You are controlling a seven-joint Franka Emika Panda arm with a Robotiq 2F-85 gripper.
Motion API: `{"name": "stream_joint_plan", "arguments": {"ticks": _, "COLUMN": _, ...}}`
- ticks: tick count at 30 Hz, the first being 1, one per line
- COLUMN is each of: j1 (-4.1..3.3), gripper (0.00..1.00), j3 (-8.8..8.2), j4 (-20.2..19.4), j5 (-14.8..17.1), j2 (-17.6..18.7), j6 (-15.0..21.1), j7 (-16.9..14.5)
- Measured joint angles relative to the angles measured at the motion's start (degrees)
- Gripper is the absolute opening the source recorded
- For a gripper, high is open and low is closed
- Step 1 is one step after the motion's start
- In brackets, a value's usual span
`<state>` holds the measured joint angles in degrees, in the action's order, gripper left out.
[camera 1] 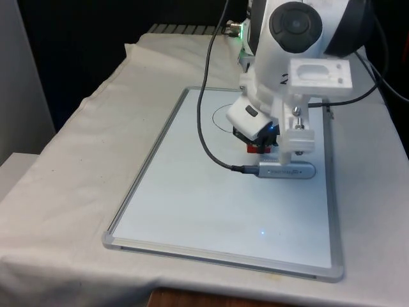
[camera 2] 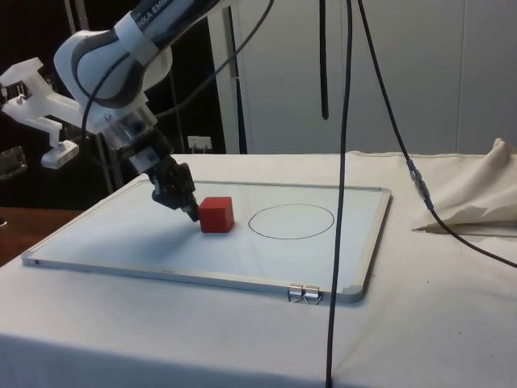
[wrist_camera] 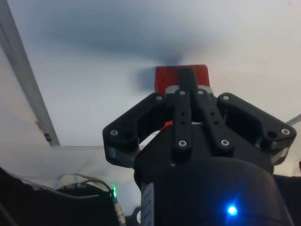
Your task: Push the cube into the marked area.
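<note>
Item: red cube [camera 2: 217,215], centre-left of the side view on the whiteboard [camera 2: 121,242], short of the drawn circle [camera 2: 291,221]. Gripper [camera 2: 191,212] pressed together, tip at the cube's left face. Risk: an off-centre push likely rotates the cube, sending it wide of the circle.

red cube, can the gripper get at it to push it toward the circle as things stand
Probably yes. In the side view the gripper sits low on the whiteboard, right against the red cube on the side away from the drawn circle, with bare board between cube and circle.
</note>
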<state>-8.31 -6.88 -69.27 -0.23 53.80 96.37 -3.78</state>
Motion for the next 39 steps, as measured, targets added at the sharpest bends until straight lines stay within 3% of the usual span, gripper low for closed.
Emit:
{"name": "stream_joint_plan", "arguments": {"ticks": 20, "j1": -0.74, "gripper": 0.0, "j3": 1.26, "j4": -5.73, "j5": -2.12, "j2": -2.81, "j6": 0.23, "j7": -0.34}}
{"name": "stream_joint_plan", "arguments": {"ticks": 39, "j1": -0.74, "gripper": 0.0, "j3": 1.43, "j4": -13.52, "j5": -3.38, "j2": -6.99, "j6": 0.4, "j7": -0.63}}
